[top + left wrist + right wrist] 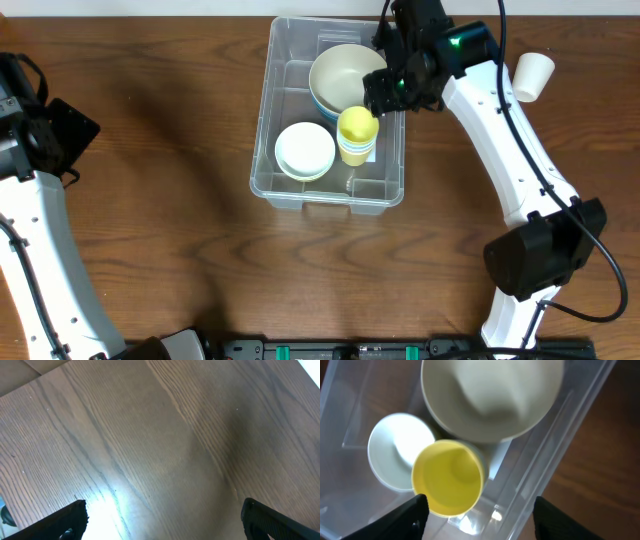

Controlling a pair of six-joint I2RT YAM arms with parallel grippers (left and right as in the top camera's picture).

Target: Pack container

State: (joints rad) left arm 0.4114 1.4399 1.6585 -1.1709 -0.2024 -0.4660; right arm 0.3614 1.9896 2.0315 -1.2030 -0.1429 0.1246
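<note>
Left fingers [67, 520]: spread fully wide, holding nothing, above bare wooden worktop [165, 435], well apart from the container.

Container [262, 150]: on the worktop, directly beneath the right fingers [415, 512].

Right fingers: apart, gripping nothing. A yellow cup [447, 477] stands upright in the gap, close to one finger and clear of the other; contact with the near finger cannot be told. Beyond the cup is a large cream bowl [490, 395], and beside it a small white bowl [397, 450]. All three are inside the container.

A white cup [533, 75] rests on the worktop right of these fingers, outside the container.
</note>
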